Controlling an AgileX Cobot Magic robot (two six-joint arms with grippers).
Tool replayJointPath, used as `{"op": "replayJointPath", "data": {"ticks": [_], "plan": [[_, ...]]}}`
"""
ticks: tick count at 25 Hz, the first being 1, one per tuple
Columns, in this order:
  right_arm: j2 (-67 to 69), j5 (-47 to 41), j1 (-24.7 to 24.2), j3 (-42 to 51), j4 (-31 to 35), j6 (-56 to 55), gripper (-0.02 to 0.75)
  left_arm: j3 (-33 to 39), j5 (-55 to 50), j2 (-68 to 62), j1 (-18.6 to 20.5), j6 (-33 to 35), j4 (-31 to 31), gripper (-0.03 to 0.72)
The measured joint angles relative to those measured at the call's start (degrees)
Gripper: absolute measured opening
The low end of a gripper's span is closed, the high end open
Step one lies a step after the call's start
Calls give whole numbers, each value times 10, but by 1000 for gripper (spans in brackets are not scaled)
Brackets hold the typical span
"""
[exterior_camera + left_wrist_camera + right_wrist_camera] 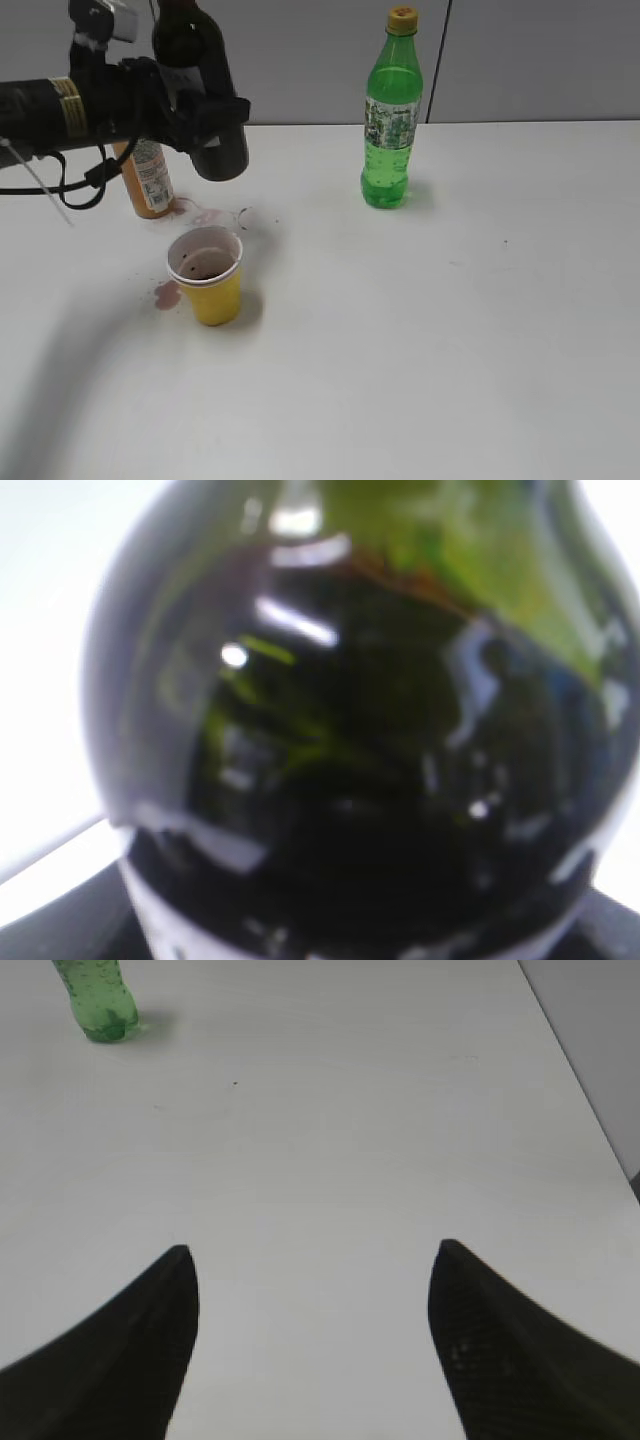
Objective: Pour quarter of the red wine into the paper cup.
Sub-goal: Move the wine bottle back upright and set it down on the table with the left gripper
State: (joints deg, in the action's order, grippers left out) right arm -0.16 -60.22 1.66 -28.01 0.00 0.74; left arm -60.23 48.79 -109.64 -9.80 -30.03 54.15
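My left gripper [197, 98] is shut on the dark glass red wine bottle [185, 38] and holds it upright above the table at the far left. The bottle's dark glass [340, 740] fills the left wrist view and hides the fingers there. The yellow paper cup [208, 283] stands below and in front of the bottle, with a little dark red wine in its bottom. My right gripper [315, 1260] is open and empty over bare table; it does not show in the exterior view.
An orange juice bottle [150, 182] stands behind the left arm. A green soda bottle [391, 115] stands at the back middle; its base also shows in the right wrist view [98, 1000]. Red wine spills [168, 293] lie beside and behind the cup. The table's right edge [585, 1100] is near.
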Motion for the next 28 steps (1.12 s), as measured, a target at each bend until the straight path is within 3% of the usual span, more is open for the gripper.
{"op": "replayJointPath", "data": {"ticks": [9, 16, 28], "plan": [[0, 0, 0, 0, 0, 0, 546, -1, 28, -90, -6, 110, -90, 532], [0, 0, 0, 0, 0, 0, 546, -6, 48, -139, -11, 139, -121, 532], [0, 0, 0, 0, 0, 0, 546, -41, 23, -168, -30, 146, -120, 532]]}}
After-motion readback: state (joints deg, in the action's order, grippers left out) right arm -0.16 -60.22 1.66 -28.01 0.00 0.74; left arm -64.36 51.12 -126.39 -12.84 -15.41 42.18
